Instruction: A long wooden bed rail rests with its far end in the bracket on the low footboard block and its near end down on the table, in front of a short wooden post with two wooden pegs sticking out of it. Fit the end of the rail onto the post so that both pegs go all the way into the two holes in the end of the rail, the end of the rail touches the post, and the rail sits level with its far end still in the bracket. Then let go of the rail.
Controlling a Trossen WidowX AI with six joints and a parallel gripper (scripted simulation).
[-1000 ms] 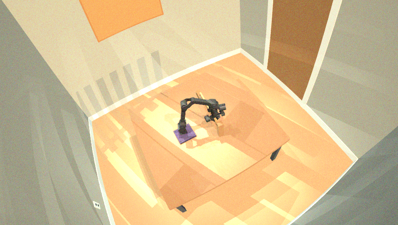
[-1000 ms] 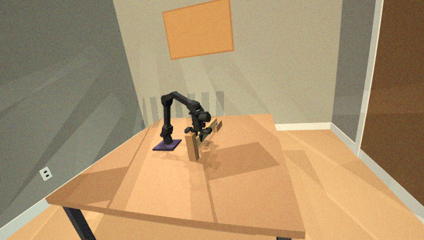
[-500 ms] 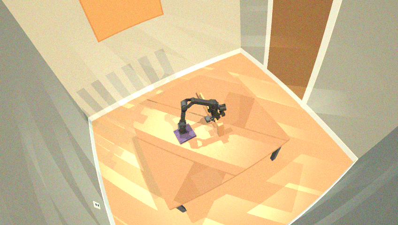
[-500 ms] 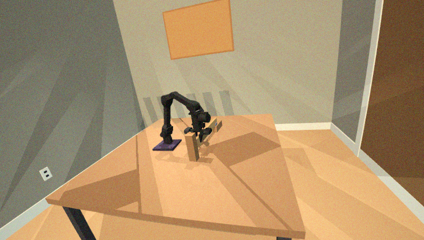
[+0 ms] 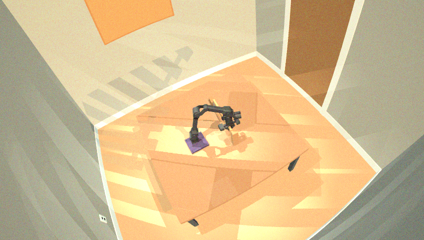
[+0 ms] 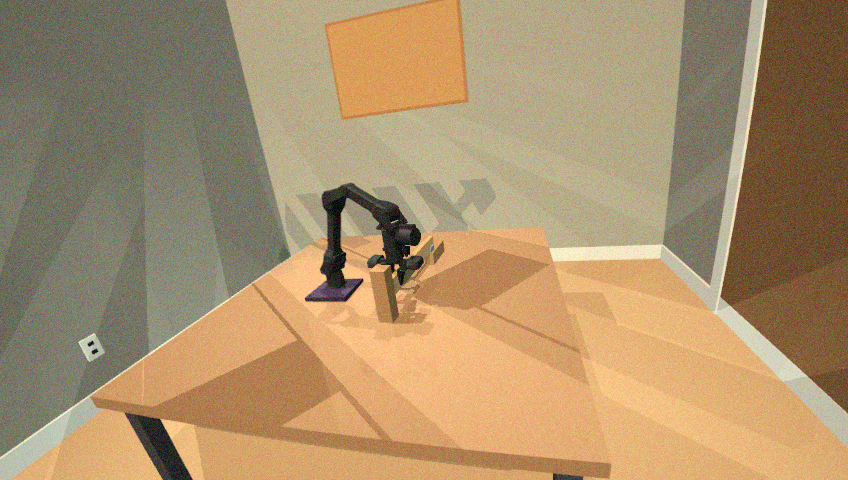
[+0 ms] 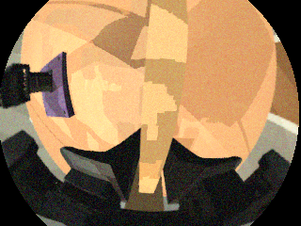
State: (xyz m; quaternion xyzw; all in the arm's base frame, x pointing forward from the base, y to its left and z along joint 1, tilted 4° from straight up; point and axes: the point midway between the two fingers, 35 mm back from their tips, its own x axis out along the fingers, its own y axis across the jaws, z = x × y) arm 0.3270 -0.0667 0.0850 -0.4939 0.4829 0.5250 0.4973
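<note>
The wooden rail runs lengthwise between my fingers, away toward the low footboard block at the back of the table. My gripper points down and is shut on the rail close behind the upright wooden post. The rail's near end is hidden behind the post and the fingers. The pegs and holes do not show, so I cannot tell whether they are engaged or whether the end touches the post. The far bracket is too small to judge.
The arm's purple base plate stands on the table, to the left of the rail. The arm arches over from it to the rail. Hard-edged shadows and bright patches cross the table.
</note>
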